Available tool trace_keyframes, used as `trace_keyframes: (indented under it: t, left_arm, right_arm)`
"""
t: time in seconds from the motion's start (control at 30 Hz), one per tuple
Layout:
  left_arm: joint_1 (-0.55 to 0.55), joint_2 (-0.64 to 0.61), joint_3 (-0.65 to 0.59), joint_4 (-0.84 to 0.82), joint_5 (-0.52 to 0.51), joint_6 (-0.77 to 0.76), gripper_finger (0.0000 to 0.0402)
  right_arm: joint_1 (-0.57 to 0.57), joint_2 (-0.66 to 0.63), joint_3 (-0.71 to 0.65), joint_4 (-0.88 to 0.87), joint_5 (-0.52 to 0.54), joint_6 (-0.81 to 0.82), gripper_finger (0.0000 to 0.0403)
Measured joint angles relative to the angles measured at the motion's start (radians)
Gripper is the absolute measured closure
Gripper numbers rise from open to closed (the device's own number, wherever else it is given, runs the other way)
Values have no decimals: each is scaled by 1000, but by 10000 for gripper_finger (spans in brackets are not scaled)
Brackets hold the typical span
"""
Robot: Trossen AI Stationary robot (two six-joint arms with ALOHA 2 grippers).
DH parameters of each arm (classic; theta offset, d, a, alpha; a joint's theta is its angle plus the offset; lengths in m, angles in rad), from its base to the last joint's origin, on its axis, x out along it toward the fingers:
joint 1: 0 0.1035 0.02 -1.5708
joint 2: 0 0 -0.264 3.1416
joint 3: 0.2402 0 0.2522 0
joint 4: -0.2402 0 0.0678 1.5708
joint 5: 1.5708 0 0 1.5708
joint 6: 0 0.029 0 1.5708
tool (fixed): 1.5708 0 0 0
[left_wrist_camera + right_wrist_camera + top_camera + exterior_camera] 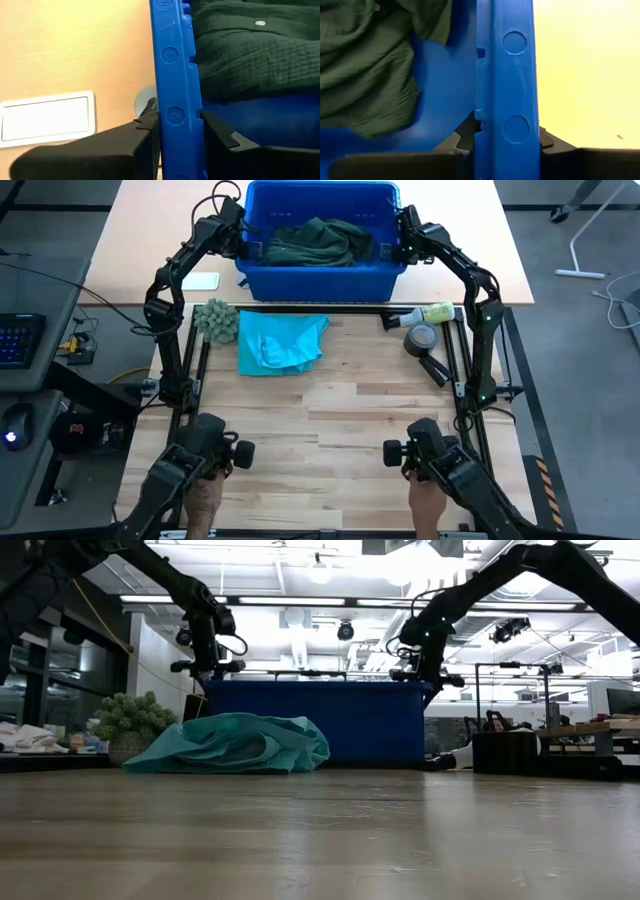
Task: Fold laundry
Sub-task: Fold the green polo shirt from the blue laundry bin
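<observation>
A blue plastic bin [320, 280] stands at the table's far edge with dark green laundry [315, 242] heaped inside it. A turquoise garment [280, 340] lies crumpled on the tabletop in front of the bin, left of centre. My left gripper [177, 127] is shut on the bin's left rim. My right gripper [507, 132] is shut on its right rim. The green cloth [250, 55] lies just inside the wall by each gripper, with no finger on it. My left gripper pinches the bin's left rim [172, 115], one finger inside the bin and one outside. The fingers come slanting down from above, across the rim. The bin's bottom is on the table. My right gripper pinches the bin's right rim [515, 127], one finger inside the bin and one outside. The fingers slant down from above, across the rim. The bin is on the table.
A fuzzy grey-green ball [215, 320] sits left of the turquoise garment. A pale bottle [430, 313] and a grey tape roll [422, 337] lie at the right, near the bin's corner. A white card [200, 281] lies left of the bin. Bare wood spreads toward the near edge.
</observation>
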Motion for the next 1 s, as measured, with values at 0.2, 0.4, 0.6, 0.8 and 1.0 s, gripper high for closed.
trace_keyframes:
  t: [0.2,0.4,0.6,0.8,1.0]
  left_arm:
    - [-4,-66,-4,64,12,15,337]
    - [-14,-185,-4,62,9,18,337]
    - [-62,-269,0,-45,-27,8,337]
    - [-126,-288,-52,-173,-69,-8,336]
    - [-204,-291,-148,-203,-139,-43,336]
  right_arm:
    - [0,-48,53,-101,-27,-9,341]
    - [13,-108,70,-161,-52,-6,339]
    - [70,-176,69,-261,-50,18,337]
    - [129,-201,65,-416,-63,47,333]
    - [179,-224,32,-485,8,21,325]
